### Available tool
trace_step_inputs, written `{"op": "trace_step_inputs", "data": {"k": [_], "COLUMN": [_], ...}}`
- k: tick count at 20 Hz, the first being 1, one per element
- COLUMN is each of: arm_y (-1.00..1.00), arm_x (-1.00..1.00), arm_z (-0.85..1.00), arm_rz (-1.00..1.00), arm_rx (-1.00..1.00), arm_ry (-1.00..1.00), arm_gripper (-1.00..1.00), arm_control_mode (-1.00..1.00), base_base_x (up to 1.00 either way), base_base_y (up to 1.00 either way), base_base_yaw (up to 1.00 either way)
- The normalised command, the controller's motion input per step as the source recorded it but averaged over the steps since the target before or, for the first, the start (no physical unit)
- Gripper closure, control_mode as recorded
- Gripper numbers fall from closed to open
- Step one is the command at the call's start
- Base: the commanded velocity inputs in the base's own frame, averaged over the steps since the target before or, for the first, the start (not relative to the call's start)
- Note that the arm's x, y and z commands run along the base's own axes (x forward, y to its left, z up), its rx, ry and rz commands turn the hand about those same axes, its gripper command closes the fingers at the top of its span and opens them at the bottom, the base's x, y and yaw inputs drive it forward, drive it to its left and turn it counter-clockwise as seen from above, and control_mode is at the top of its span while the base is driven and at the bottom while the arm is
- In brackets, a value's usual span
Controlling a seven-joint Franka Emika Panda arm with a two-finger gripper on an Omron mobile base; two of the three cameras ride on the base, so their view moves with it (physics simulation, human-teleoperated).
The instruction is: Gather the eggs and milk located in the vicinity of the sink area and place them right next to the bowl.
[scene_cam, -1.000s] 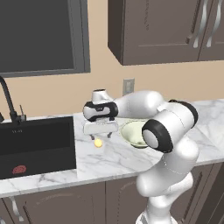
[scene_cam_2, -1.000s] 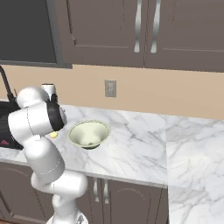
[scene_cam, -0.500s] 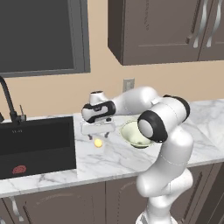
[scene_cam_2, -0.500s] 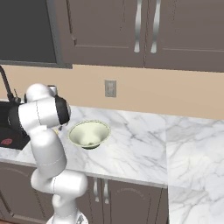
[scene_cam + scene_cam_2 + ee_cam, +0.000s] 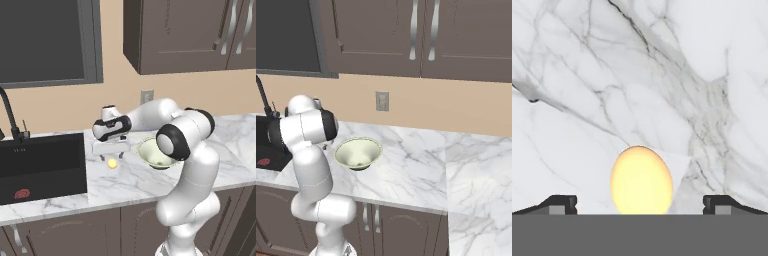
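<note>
Here, at the far left of the left base view, the sink (image 5: 42, 165) is seen as a black basin let into the worktop (image 5: 125, 182), with its curved faucet (image 5: 10, 112) behind and a flat red round thing (image 5: 21, 193) lying on its floor. Just right of the basin's edge, on bare marble, the egg (image 5: 112, 163) is found, well short of the worktop's front edge. The gripper (image 5: 111, 156) is held directly above it, pointing straight down, jaws spread to their widest and nothing between them. In the hand view the egg (image 5: 642, 181) lies centred between the two finger tips (image 5: 554, 204), with clear marble on either side of it and its long axis running up the picture, across the line joining the tips; a close would therefore be judged to fall on its narrower girth. The coming move is judged to be a straight descent, no sideways correction being called for.

Further right, near the egg but apart from it, the bowl (image 5: 156, 153) is set on the worktop, partly hidden by the arm. In the right base view the bowl (image 5: 358, 153) is seen whole, with open marble to its right and in front. The milk cannot be picked out with certainty.
</note>
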Motion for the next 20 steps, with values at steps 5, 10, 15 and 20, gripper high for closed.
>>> {"op": "trace_step_inputs", "data": {"k": [5, 10, 15, 20], "arm_y": [0.00, 0.00, 0.00, 0.00], "arm_x": [-0.03, 0.00, 0.00, 0.00], "arm_z": [-0.28, -0.27, -0.04, 0.00], "arm_rz": [0.00, 0.00, 0.00, 0.00], "arm_rx": [0.00, 0.00, 0.00, 0.00], "arm_ry": [0.00, 0.00, 0.00, 0.00], "arm_gripper": [-1.00, -1.00, -1.00, 1.00], "arm_control_mode": [-1.00, -1.00, -1.00, -1.00], "base_base_x": [0.00, 0.00, 0.00, 0.00], "base_base_y": [0.00, 0.00, 0.00, 0.00], "base_base_yaw": [0.00, 0.00, 0.00, 0.00]}}
